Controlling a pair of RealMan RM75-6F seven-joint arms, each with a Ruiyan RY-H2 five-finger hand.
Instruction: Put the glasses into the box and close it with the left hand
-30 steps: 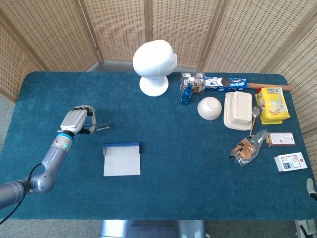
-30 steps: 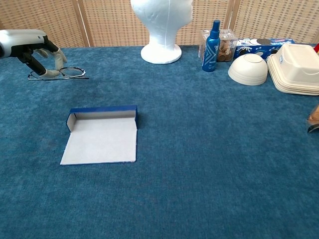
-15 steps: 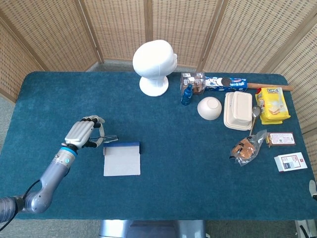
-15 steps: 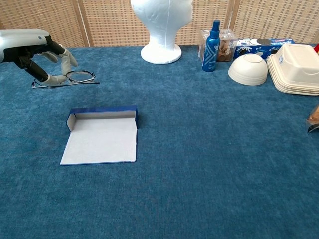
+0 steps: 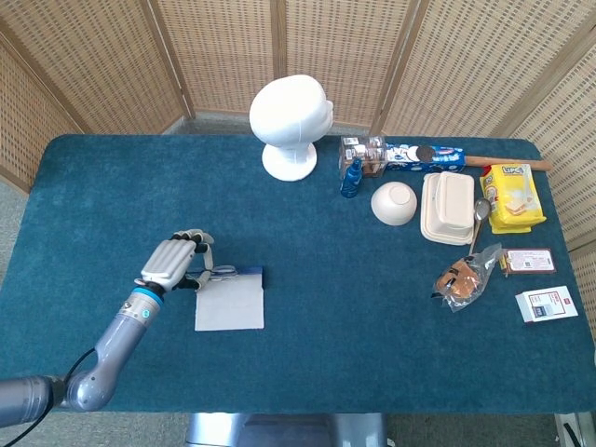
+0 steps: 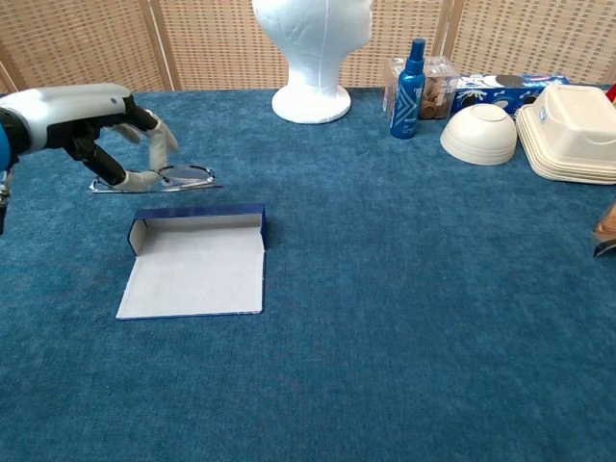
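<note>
My left hand (image 5: 175, 264) (image 6: 106, 125) pinches a pair of thin-framed glasses (image 6: 168, 178) (image 5: 221, 273) and holds them in the air just above the far edge of the box. The open blue box (image 6: 197, 261) (image 5: 229, 298) lies flat on the cloth, white inside, its lid spread toward me and its low blue wall at the far side. The glasses hang roughly level, lenses pointing right. My right hand is outside both views.
A white mannequin head (image 5: 291, 123) stands at the back centre. At the right are a blue spray bottle (image 5: 351, 177), an upturned white bowl (image 5: 394, 203), a white lidded food box (image 5: 448, 208), snack packs (image 5: 510, 196) and small cards (image 5: 546, 304).
My left hand has carried the glasses to the right and nearer, from the table's left side to just above the box's far edge. The box has not moved.
</note>
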